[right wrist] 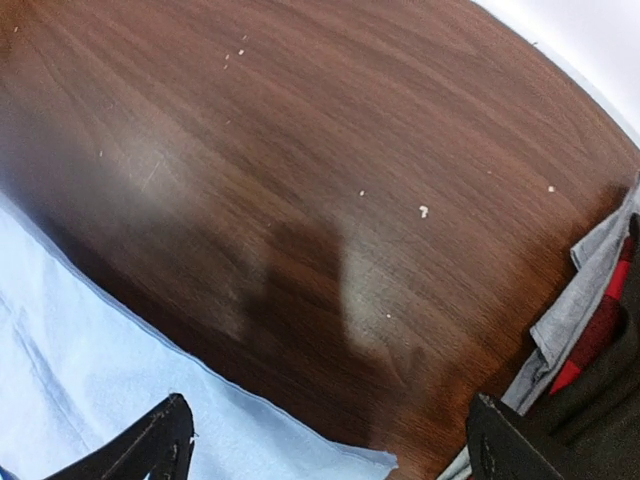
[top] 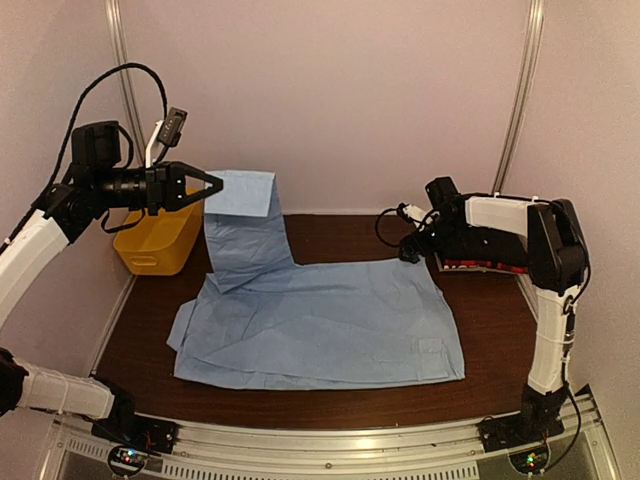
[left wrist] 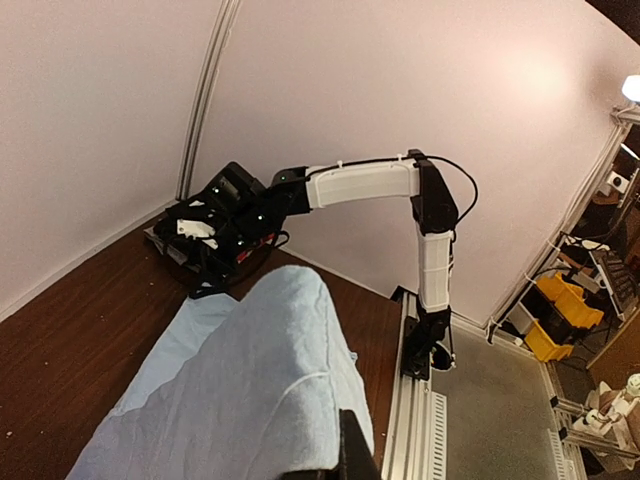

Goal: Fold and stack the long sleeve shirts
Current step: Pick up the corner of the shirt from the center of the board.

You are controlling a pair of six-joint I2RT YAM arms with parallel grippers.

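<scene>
Folding of the light blue long-sleeved cloth shirt [top: 330, 320] has barely begun, and it is not yet on any stack.

The left gripper [top: 214, 186] is clamped on one sleeve, which hangs lifted from its closed jaws. The shirt's body lies spread flat on the dark brown wooden table [top: 490, 330] below them. The right gripper [top: 408, 250] holds nothing: its jaws stand wide apart, just above the shirt's far corner. Beside those jaws lies a pile of dark, red-edged shirts [right wrist: 600, 330], seemingly finished. I judge that the sleeve folds, the body folds and the stacking all remain.
</scene>
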